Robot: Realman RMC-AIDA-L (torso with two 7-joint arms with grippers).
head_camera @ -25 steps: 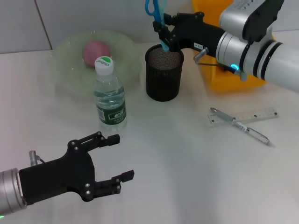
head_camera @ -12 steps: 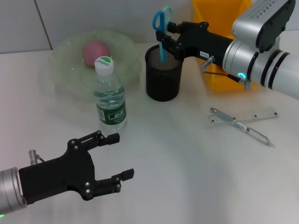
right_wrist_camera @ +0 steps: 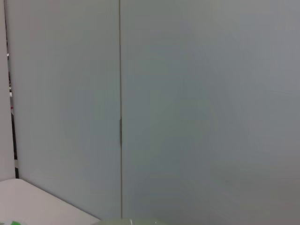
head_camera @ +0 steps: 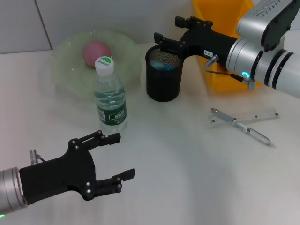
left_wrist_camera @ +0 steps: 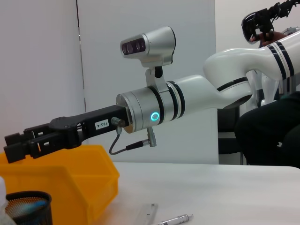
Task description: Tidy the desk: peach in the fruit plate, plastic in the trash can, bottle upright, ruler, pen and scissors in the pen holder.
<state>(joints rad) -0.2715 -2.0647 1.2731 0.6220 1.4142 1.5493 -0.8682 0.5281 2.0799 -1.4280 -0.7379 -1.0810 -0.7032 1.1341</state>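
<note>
The right tool (head_camera: pixel 172 31) hangs just above the far rim of the black mesh pen holder (head_camera: pixel 163 79), its 2 fingers spread apart and gripping nothing. From the left wrist view the same tool (left_wrist_camera: pixel 21 143) shows at the end of the right arm, above the yellow trash can (left_wrist_camera: pixel 65 180) and the pen holder (left_wrist_camera: pixel 27 206). Down inside the holder lies the blue of the scissors (head_camera: pixel 161 65), handles below the rim.

The left tool (head_camera: pixel 119 157) hovers low over the near part of the white worktop (head_camera: pixel 187 168), fingers wide and released, well apart from everything else.

The water bottle (head_camera: pixel 110 95) stands upright with its green-and-white cap on top, just in front of the pale green fruit plate (head_camera: pixel 65 61). The pink peach (head_camera: pixel 96 51) sits in that plate.

The yellow trash can (head_camera: pixel 220 14) stands behind the right arm. On the worktop nearer the robot's right, the clear ruler (head_camera: pixel 248 116) lies flat, with the pen (head_camera: pixel 253 133) lying slantwise across its near edge, touching it.
</note>
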